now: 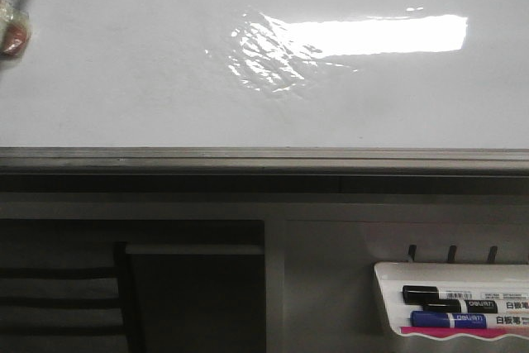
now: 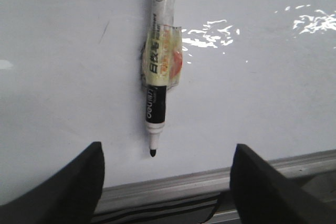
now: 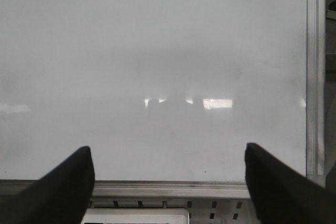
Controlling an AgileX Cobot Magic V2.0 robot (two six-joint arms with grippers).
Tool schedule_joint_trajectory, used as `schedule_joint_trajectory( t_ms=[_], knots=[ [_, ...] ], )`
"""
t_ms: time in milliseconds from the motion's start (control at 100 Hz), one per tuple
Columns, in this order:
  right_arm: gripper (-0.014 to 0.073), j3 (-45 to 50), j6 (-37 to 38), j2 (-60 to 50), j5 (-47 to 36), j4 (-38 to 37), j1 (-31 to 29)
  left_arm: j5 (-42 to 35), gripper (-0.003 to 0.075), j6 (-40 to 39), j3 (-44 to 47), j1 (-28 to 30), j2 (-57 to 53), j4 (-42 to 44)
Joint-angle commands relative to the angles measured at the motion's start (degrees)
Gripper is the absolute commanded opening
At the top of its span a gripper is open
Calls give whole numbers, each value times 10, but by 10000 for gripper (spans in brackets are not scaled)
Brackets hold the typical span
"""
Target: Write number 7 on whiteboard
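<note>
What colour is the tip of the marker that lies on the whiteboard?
Black. The marker tip shows best in the left wrist view, against the white whiteboard.

It looks like an office or lab: a large whiteboard (image 1: 124, 80) with a marker tray (image 1: 388, 299) (holding capped markers (image 1: 463, 295)) mounted below.

1. The whiteboard (image 1: 124, 64) has a smooth, glossy white face that throws back a bright rectangular glare.
2. Its edge rail (image 1: 264, 157) looks like grey brushed metal with a dull sheen.
3. The marker (image 2: 159, 61) lying on the board has a smooth plastic barrel, white and black, wrapped with a band of glossy, yellowish translucent tape (image 2: 164, 59).
4. The left gripper (image 2: 167, 182) and right gripper (image 3: 168, 182) have matt black fingers.
5. The marker tray (image 1: 388, 299) looks like smooth white plastic, and the markers in it (image 1: 450, 307) have shiny plastic bodies.
</note>
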Motion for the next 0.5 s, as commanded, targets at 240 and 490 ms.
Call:
schedule_joint_trajectory(
  t_ms=[240, 490],
  knots=[
    [532, -18, -1, 8, -45, 0, -4, -177, 472, 0, -26, -31, 108, 10],
    [532, -18, -1, 8, -45, 0, -4, -180, 471, 0, -48, -30, 166, 37]
  ],
)
